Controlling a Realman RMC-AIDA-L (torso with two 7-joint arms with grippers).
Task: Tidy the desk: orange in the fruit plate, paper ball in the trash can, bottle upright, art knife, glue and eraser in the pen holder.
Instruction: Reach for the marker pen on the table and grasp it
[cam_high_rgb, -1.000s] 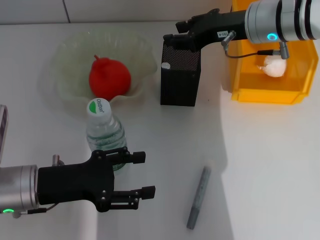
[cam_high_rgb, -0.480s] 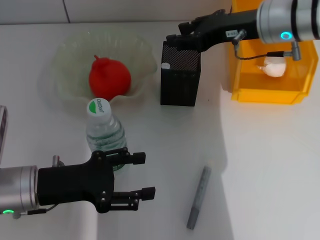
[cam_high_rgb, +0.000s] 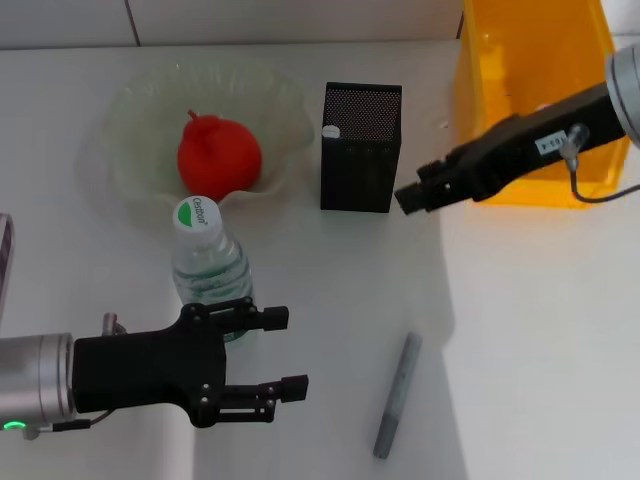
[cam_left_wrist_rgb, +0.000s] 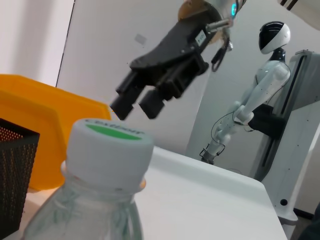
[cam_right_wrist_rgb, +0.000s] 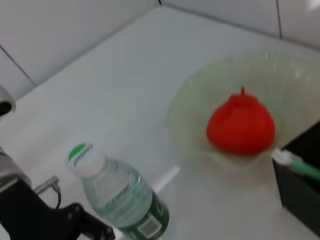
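Observation:
A clear water bottle (cam_high_rgb: 209, 268) with a green-and-white cap stands upright in front of the fruit plate (cam_high_rgb: 130, 110). Its cap looks large in the left wrist view (cam_left_wrist_rgb: 110, 146). A red-orange fruit (cam_high_rgb: 220, 152) lies in the plate. My left gripper (cam_high_rgb: 283, 351) is open and empty, just in front of the bottle's base. My right gripper (cam_high_rgb: 410, 198) is open and empty, in the air to the right of the black mesh pen holder (cam_high_rgb: 360, 150). It also shows in the left wrist view (cam_left_wrist_rgb: 137, 102). A grey art knife (cam_high_rgb: 397, 396) lies on the table. A white-and-green item (cam_right_wrist_rgb: 295, 163) sticks out of the pen holder. The paper ball is hidden.
A yellow bin (cam_high_rgb: 530, 60) stands at the back right, partly behind my right arm. In the right wrist view, the bottle (cam_right_wrist_rgb: 122, 202) stands between the plate (cam_right_wrist_rgb: 200, 85) and my left gripper's black body (cam_right_wrist_rgb: 45, 220).
My right gripper has moved from above the pen holder forward and to the right, and now hangs in front of the yellow bin. The left arm and bottle have not moved.

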